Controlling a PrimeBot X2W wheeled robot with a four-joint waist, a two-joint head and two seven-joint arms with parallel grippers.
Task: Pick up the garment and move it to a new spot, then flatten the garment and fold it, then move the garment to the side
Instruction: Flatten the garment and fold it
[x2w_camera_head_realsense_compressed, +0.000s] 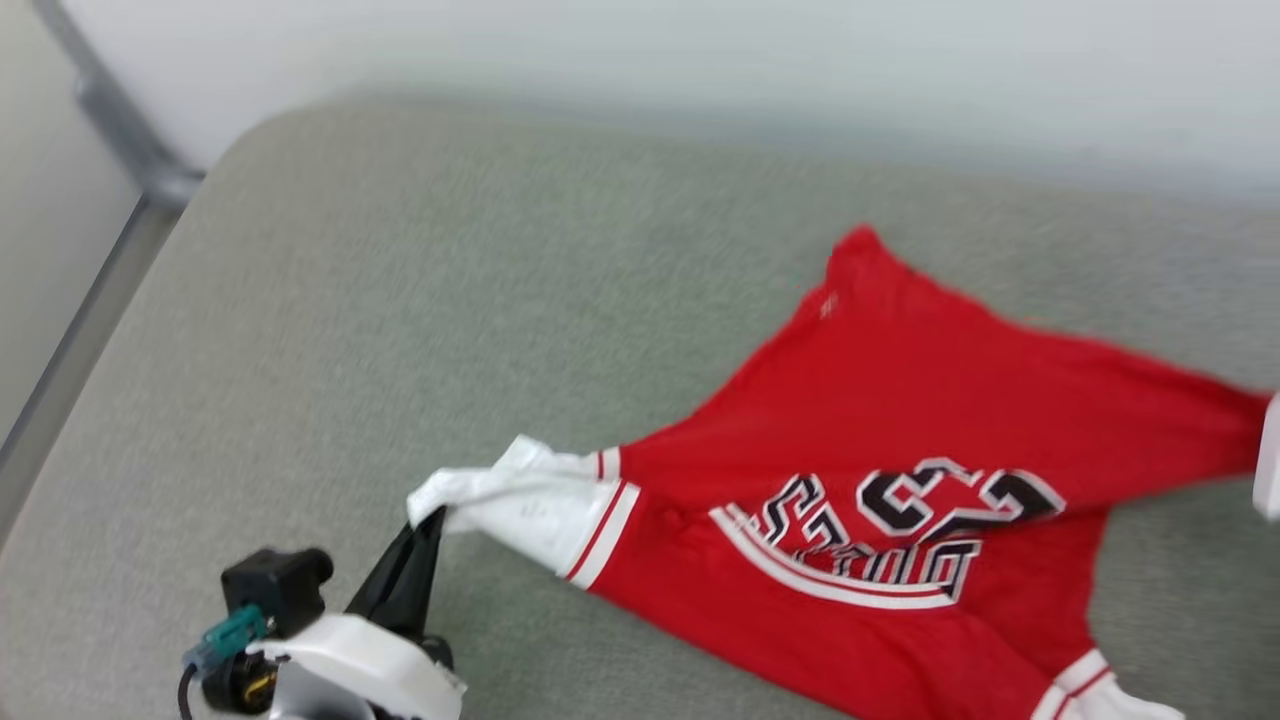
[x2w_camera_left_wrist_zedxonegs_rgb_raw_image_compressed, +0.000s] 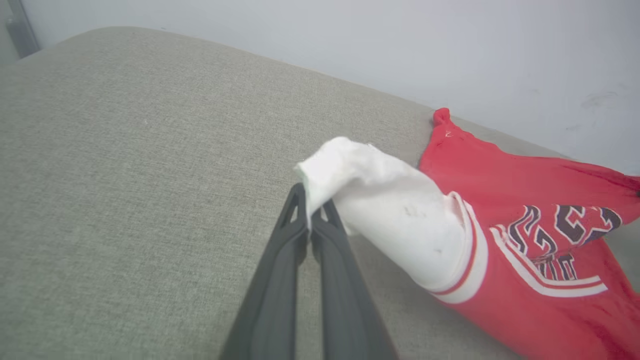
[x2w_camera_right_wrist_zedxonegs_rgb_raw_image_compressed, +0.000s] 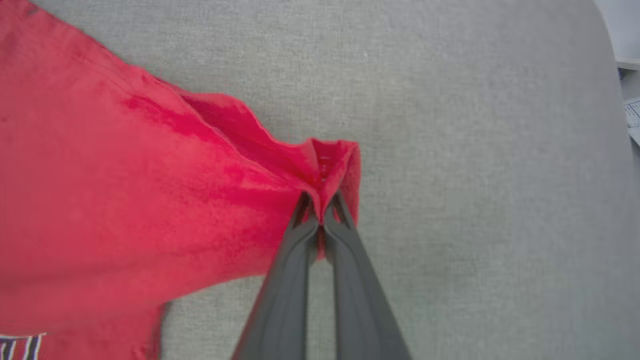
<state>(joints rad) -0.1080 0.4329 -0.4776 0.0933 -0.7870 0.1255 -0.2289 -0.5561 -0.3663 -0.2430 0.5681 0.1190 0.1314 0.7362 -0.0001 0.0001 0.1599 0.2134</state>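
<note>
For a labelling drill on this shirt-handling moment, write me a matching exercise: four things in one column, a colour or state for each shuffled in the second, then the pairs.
Column A
1. left gripper
2. right gripper
3. graphic
4. fabric surface

Column B
a. grey, lying under the garment
b. shut on a red corner
c. black and white
d. shut on the white sleeve

Pairs: 1-d, 2-b, 3-c, 4-a
</note>
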